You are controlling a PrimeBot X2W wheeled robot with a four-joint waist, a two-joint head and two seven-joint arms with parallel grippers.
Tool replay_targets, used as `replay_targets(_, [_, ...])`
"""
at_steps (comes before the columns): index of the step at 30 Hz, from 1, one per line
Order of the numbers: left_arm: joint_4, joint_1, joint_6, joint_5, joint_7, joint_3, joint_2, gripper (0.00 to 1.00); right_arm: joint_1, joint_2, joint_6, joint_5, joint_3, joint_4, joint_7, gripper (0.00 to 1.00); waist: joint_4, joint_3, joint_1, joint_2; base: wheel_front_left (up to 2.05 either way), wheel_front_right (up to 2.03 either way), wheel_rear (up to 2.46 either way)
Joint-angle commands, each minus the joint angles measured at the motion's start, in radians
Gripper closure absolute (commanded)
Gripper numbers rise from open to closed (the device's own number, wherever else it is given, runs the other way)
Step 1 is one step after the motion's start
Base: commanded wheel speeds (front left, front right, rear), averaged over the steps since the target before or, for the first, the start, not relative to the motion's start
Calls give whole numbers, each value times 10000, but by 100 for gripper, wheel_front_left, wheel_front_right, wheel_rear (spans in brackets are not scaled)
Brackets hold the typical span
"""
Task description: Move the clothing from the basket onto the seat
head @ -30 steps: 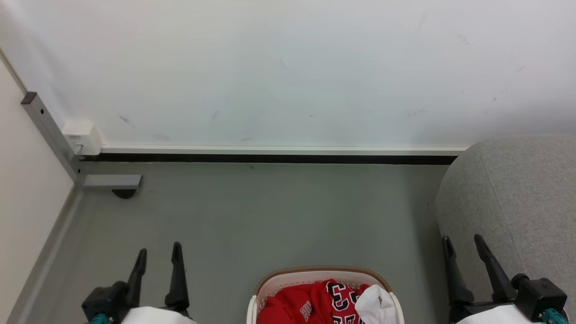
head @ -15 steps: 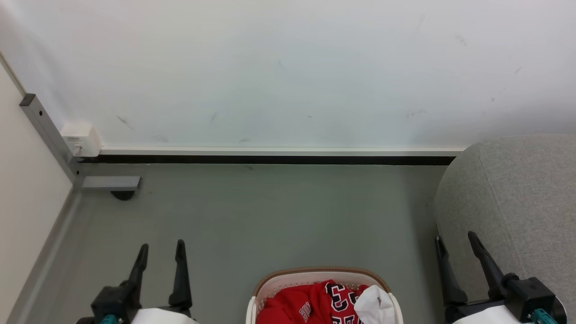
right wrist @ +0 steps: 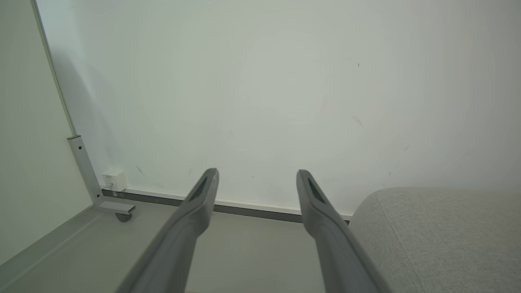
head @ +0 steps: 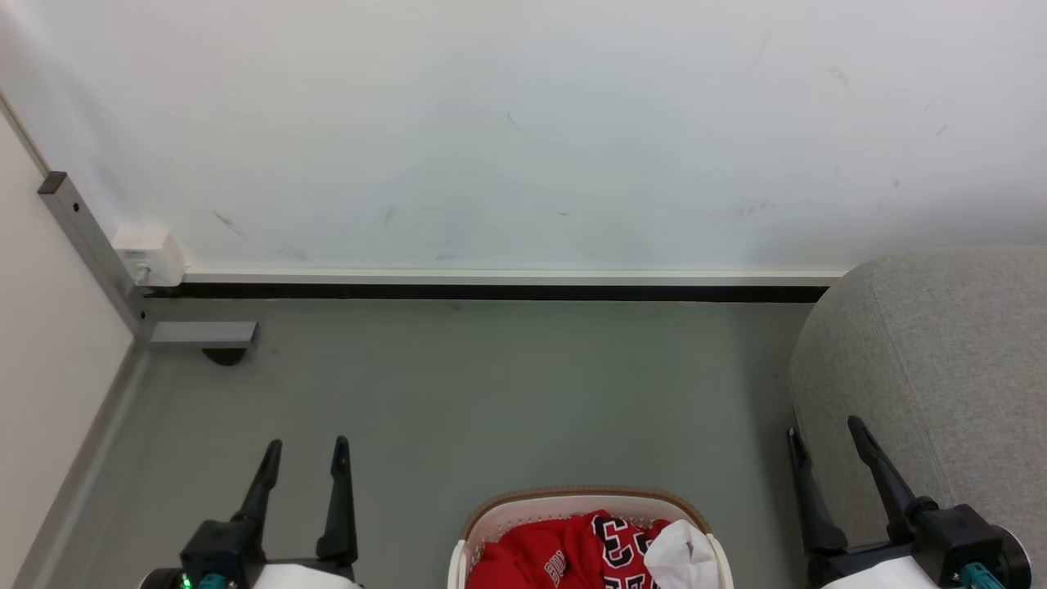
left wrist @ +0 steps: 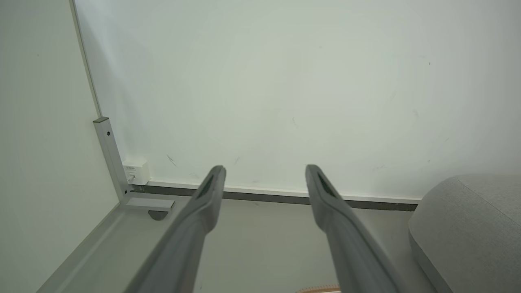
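Clothing lies in the basket at six o'clock. The right gripper, spread and empty, sits about level with the left gripper, likewise spread. The seat is at three.

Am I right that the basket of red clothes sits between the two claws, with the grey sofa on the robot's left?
Not quite: the head view shows the grey sofa on the robot's right, by the right claw. The rest holds: the basket of red clothes does sit between that claw and the left claw.
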Motion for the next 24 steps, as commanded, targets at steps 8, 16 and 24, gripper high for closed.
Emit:
replay_targets(8, [-19, 67, 32, 79, -7, 9, 72, 0, -63, -72, -21, 126, -3, -25, 4, 0, -24, 8, 0, -1, 0, 0, 0])
replay_targets(16, [-100, -28, 20, -102, -7, -46, 70, 0, -120, -72, -21, 152, -12, -23, 4, 0, -77, 67, 0, -1, 0, 0, 0])
replay_targets(24, [-19, -164, -115, -161, -7, -189, 70, 0, -264, -69, -21, 112, -73, -164, 5, 0, -249, 290, 0, -1, 0, 0, 0])
